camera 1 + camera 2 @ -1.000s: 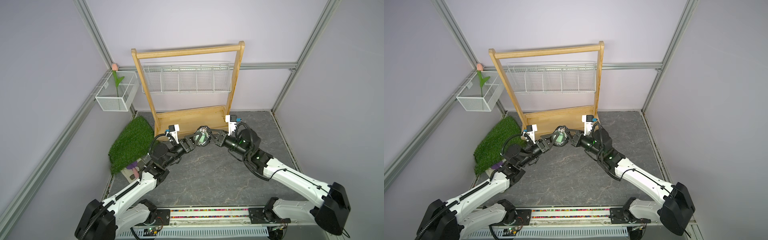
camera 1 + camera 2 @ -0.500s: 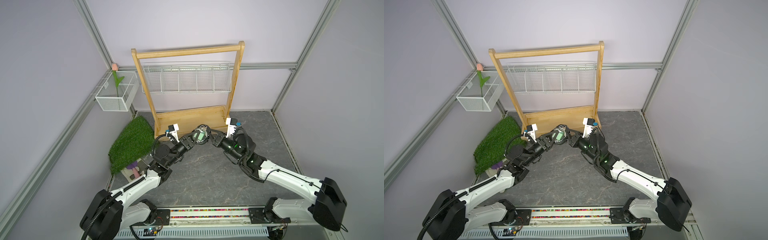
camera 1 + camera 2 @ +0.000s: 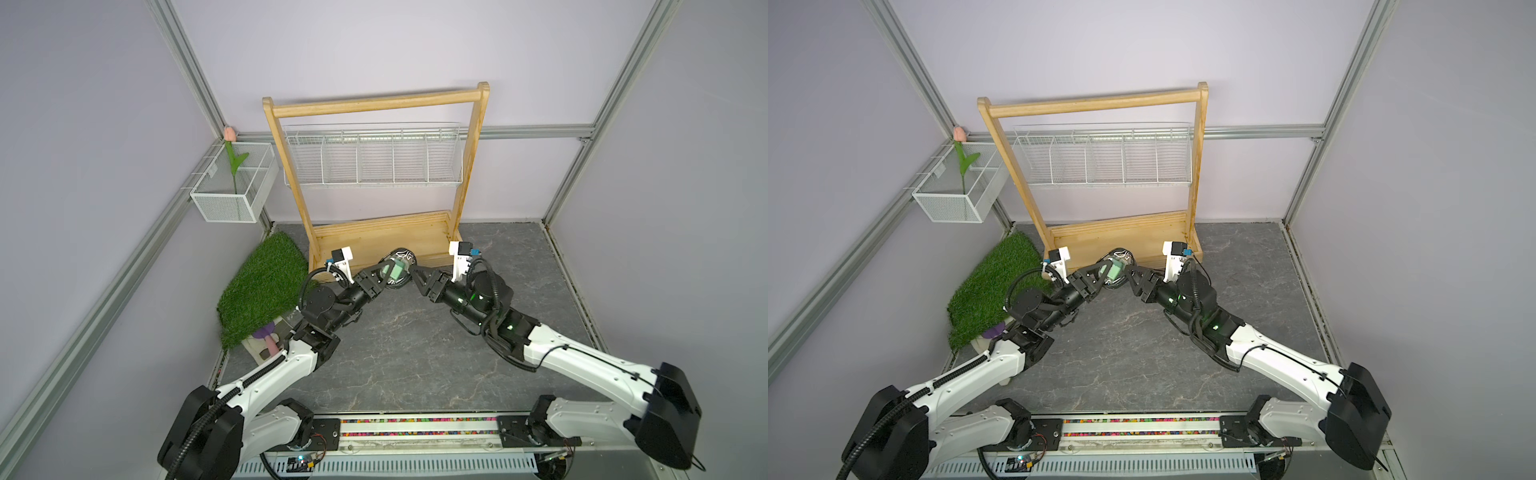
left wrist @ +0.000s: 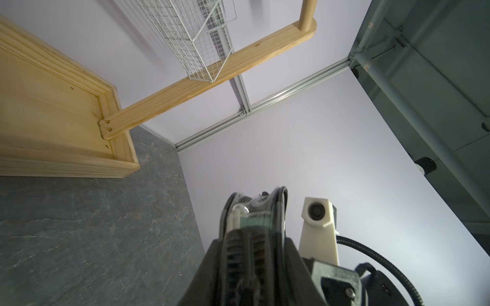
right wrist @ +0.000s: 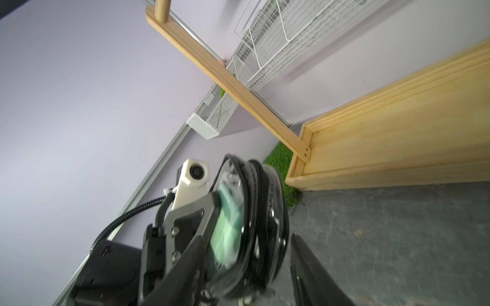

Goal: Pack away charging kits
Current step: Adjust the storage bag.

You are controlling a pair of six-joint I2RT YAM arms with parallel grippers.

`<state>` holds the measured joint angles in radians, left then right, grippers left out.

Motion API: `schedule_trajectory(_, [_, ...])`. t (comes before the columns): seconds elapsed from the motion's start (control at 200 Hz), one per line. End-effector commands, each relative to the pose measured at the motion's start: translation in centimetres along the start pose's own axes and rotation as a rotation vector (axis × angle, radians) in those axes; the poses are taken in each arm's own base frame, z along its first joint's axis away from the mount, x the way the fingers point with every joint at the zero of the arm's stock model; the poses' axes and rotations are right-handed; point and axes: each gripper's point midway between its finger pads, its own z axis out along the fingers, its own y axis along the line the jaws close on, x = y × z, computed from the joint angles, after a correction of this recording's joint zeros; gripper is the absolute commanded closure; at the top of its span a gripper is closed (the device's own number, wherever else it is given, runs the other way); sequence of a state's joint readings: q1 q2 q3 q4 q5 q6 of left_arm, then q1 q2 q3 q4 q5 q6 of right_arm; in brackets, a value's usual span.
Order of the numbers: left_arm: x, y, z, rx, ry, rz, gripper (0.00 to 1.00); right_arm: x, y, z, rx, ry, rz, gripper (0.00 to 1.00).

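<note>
A clear oval pouch (image 3: 405, 279) with a black rim hangs above the floor in front of the wooden tray, seen in both top views. Inside it sit the charging kits: a mint-green charger block (image 3: 395, 271) (image 3: 1113, 271) (image 5: 228, 227) and a thin white cable (image 3: 401, 253). My left gripper (image 3: 384, 272) (image 4: 253, 238) is shut on the pouch (image 4: 254, 209) from the left side. Facing it, my right gripper (image 3: 413, 274) (image 5: 246, 265) stands open around the pouch's other side. One of its fingers (image 5: 313, 267) stays clear of the rim.
A wooden rack with a low tray (image 3: 374, 237) and a white wire basket (image 3: 370, 158) stands just behind the pouch. A grass mat (image 3: 266, 286) lies at the left, small items (image 3: 266, 336) at its near end. A white mesh box (image 3: 232, 187) with a tulip hangs on the left wall.
My left gripper has closed onto the pouch. My right gripper, shut on it before, has opened. The pouch has barely moved.
</note>
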<state>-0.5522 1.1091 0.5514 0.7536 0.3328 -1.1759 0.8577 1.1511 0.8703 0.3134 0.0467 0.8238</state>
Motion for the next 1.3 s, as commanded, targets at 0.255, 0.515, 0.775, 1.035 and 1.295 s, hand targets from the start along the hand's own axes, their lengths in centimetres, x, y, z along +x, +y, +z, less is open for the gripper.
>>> schedule_trajectory(0.255, [0.2,-2.4,0.3,-0.097,0.144,-0.025,1.0,1.2,2.2,-4.2,0.03,0.269,-0.39,0.48])
schedule_trajectory(0.515, [0.4,-3.7,0.2,-0.111,0.185,-0.023,1.0,3.7,2.4,-2.2,0.001,0.379,-0.538,0.53])
schedule_trajectory(0.775, [0.8,-3.7,0.5,-0.119,0.208,-0.029,1.0,3.4,2.5,-1.2,0.013,0.367,-0.597,0.53])
schedule_trajectory(1.035, [0.9,-4.0,0.5,-0.114,0.216,-0.023,1.0,3.6,2.4,-0.2,0.015,0.381,-0.597,0.56])
schedule_trajectory(1.295, [1.1,-4.8,0.6,-0.082,0.234,-0.016,1.0,3.1,2.0,0.4,0.047,0.371,-0.629,0.58])
